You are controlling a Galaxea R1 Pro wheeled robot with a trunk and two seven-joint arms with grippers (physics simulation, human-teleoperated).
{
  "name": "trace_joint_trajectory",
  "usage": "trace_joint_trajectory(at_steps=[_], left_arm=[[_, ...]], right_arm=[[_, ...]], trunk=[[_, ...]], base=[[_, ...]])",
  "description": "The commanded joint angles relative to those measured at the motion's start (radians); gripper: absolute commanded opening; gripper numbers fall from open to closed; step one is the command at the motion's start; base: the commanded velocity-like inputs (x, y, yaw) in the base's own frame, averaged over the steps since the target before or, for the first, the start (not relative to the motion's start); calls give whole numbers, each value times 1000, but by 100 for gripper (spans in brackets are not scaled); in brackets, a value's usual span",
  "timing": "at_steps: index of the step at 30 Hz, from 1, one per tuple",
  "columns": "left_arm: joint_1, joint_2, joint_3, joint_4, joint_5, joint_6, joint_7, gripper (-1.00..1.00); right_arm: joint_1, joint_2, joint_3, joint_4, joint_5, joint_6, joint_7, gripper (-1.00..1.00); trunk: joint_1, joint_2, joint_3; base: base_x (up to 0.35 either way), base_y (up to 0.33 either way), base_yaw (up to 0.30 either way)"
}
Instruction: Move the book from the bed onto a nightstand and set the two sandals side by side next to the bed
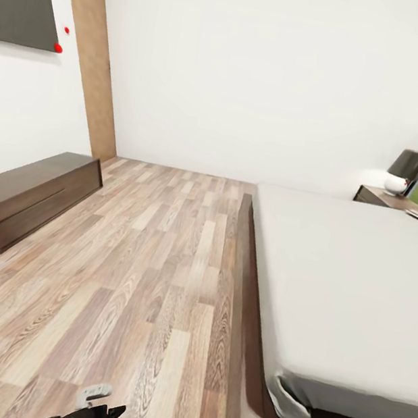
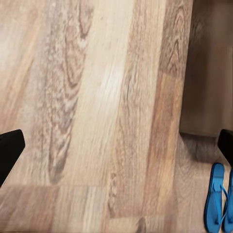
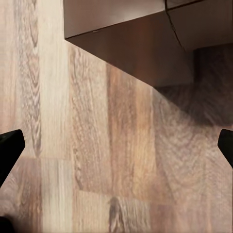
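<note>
Below, both grippers, left (image 2: pixel 116 145) and right (image 3: pixel 116 145), jaws wide, empty, above floor (image 1: pixel 142 279); sandals (image 2: pixel 218 204) beside bed (image 1: pixel 359 290).

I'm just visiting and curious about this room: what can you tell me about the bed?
The bed is large and low, along the room's right side. Its plain pale grey-white mattress looks bare and sits on a dark brown wooden frame resting on the wood-plank floor. At the near corner the mattress cover bulges over the frame. A nightstand with a lamp stands at its far end.
</note>
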Motion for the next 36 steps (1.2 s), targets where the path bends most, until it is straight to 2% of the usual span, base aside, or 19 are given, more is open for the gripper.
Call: trace_joint_trajectory(at_steps=[1, 36], left_arm=[[-1, 0, 8, 2, -3, -2, -4, 100], [-1, 0, 6, 3, -2, -2, -4, 100]], right_arm=[[0, 0, -3, 1, -4, -1, 5, 100], [0, 0, -3, 3, -4, -1, 5, 100]], trunk=[[0, 0, -1], [0, 0, -16]], base=[[0, 0, 274], [0, 0, 276]])
